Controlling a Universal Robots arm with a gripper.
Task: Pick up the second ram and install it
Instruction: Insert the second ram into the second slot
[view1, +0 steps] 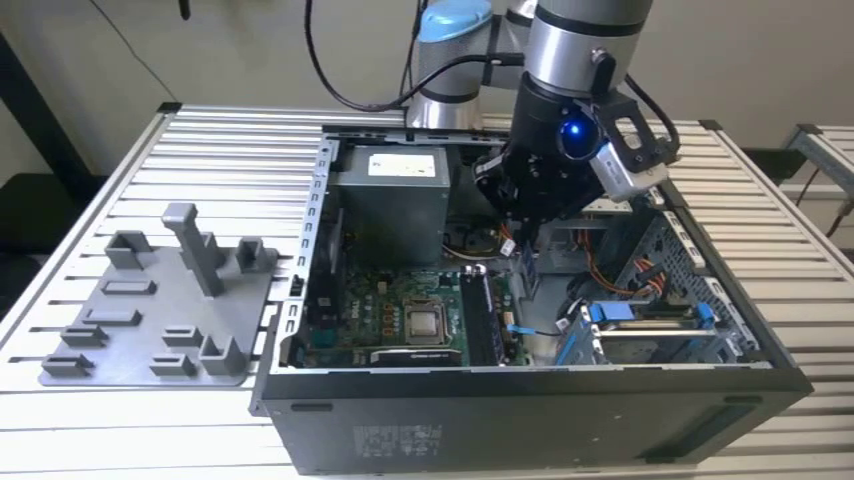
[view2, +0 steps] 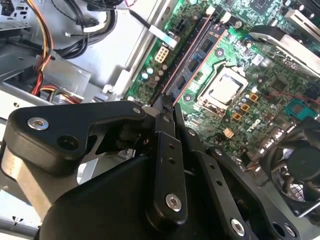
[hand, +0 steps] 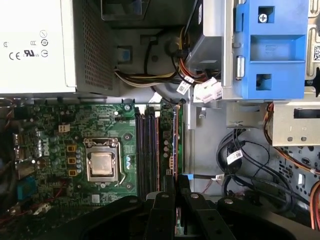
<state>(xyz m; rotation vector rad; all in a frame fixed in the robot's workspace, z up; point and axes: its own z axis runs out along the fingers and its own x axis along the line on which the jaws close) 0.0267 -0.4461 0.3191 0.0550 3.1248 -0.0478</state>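
Black gripper (view2: 167, 107) fingers, low centre in both wrist views, clench the second ram (hand: 175, 150) edgewise above the motherboard (hand: 75, 125) slots; light, stiff, fragile, it seems best pinched by its flat faces.

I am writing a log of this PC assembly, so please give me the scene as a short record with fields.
Setting: open computer case lying on a slatted table
Gripper position: gripper lowered inside the case, above the memory slots
Second ram: thin stick standing on edge at the slots, below the fingertips
Motherboard: processor socket beside the slots
Holder tray: grey tray on the table, at the exterior view's left of the case
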